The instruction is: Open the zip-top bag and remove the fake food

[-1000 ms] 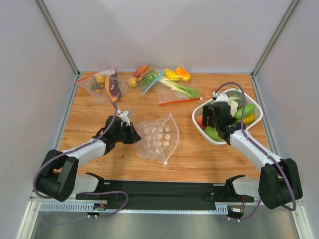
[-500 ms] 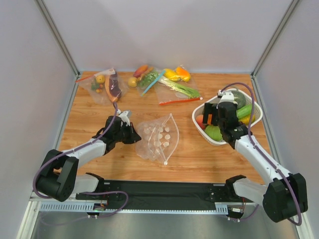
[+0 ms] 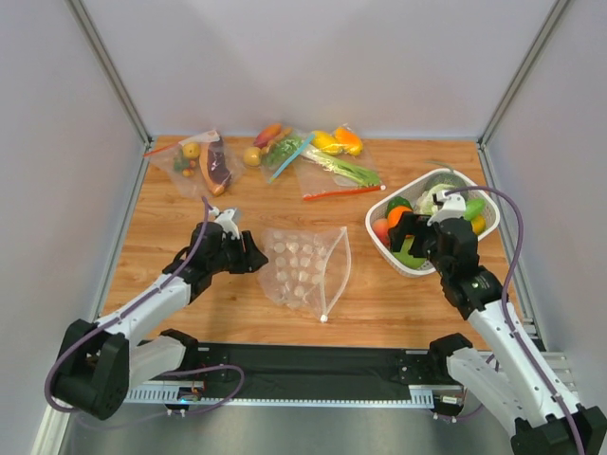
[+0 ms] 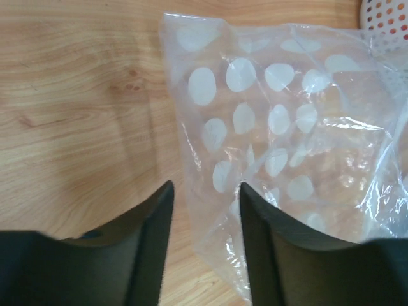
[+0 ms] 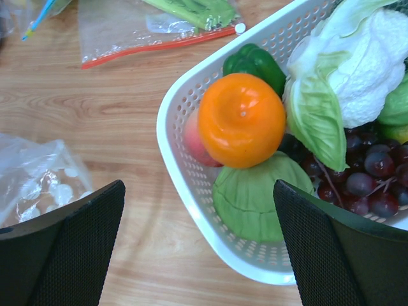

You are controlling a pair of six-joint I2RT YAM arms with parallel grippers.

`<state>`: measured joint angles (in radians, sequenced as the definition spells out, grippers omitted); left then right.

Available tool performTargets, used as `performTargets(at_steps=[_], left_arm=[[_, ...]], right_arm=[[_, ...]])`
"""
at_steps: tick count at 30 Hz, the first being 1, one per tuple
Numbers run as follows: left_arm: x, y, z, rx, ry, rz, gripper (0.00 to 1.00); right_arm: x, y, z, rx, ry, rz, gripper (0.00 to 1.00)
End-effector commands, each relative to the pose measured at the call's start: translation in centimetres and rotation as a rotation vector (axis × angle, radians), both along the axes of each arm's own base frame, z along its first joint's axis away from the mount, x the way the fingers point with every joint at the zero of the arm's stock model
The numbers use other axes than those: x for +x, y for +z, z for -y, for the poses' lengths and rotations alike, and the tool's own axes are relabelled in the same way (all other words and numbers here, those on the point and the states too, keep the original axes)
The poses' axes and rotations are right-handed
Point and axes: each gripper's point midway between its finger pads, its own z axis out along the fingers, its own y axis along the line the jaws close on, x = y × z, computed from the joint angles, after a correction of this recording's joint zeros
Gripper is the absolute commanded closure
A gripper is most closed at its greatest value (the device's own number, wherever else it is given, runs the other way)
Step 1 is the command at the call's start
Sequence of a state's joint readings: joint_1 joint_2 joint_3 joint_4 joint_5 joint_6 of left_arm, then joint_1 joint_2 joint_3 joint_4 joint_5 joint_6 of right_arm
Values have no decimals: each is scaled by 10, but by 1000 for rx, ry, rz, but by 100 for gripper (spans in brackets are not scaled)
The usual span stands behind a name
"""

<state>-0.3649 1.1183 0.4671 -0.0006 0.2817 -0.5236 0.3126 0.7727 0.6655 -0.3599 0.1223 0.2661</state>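
Observation:
The zip-top bag, clear with pale dots, lies flat and empty on the wood. My left gripper is open at the bag's left edge, and the film lies below its empty jaws. The fake food sits in the white basket. The orange is on top, the cauliflower behind it, and a glossy green piece beside it. My right gripper hangs wide open and empty above the basket's near rim.
The basket also holds purple grapes and a pale green ribbed piece. Along the back stand a bag with a red zip strip, one with a blue strip, and another filled bag.
My left gripper opened and let go of the bag, which settled flat. My right gripper opened fully and drew back toward me, and the orange now shows in the basket.

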Motion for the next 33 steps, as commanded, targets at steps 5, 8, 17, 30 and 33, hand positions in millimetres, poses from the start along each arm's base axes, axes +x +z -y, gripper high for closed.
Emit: performTargets(at_steps=[5,8,17,30,33], left_arm=[[-8,25,-21,39,85,37,25],[-19,39,-35,75,124,42,23],[-38,121,-57,100,160,190,21],[-57,194,-101,226,240,419,20],[-61,196,-106,233,256,421,20]], right_arm=[[-28,-6,-16,89,80,-37,0],[-34,-6,-16,97,88,-36,0],[-47,18,-21,127,141,10,0],[-65,64,-14,144,152,128,0],[-67,69,-12,135,149,132,0]])
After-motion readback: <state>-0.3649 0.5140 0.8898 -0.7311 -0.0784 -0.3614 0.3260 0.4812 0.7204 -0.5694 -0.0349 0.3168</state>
